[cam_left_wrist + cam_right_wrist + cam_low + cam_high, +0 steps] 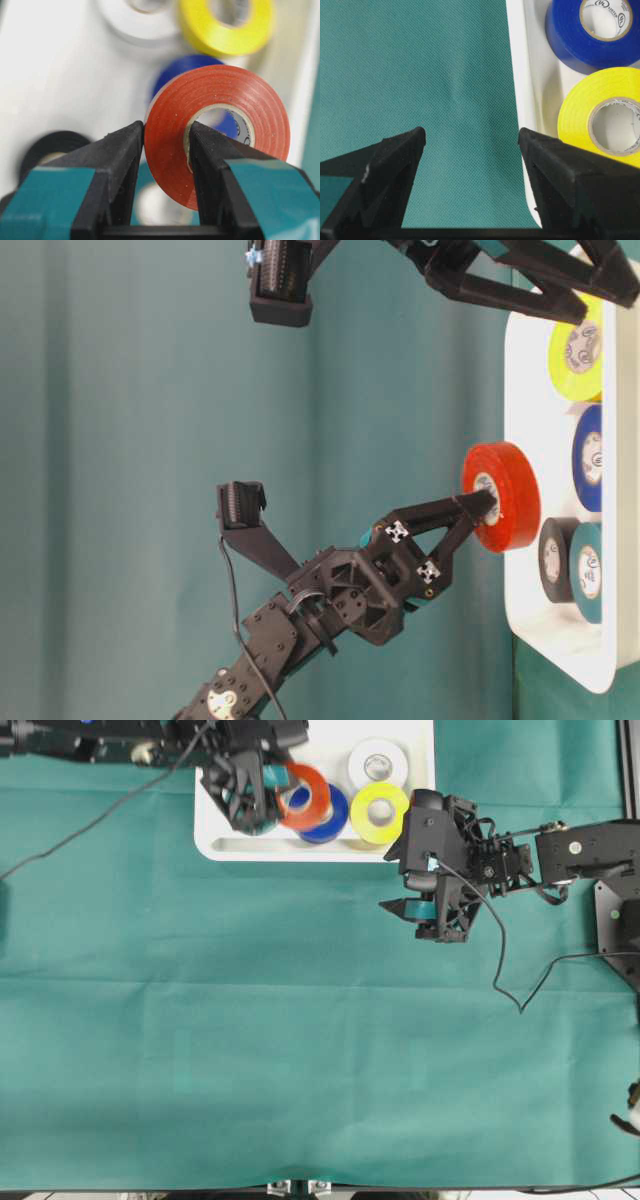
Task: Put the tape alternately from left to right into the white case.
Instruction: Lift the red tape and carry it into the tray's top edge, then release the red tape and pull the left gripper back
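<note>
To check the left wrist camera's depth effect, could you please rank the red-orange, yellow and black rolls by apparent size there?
1. red-orange roll, nearest the lens, in the left gripper
2. yellow roll, cropped
3. black roll, partly hidden

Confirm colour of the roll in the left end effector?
Red-orange roll, pale core; clearest in the left wrist view.

- Both arms are matte black, built from blocky angular segments.
- The left gripper [165, 145] has thick black fingers [120, 165] with teal pads behind the tips.
- The right gripper [472, 142] has matching black fingers [395, 155].
- Thin black cables [500, 970] trail from the arms.
- Small white square markers [397, 531] sit on the left gripper's frame.
</note>
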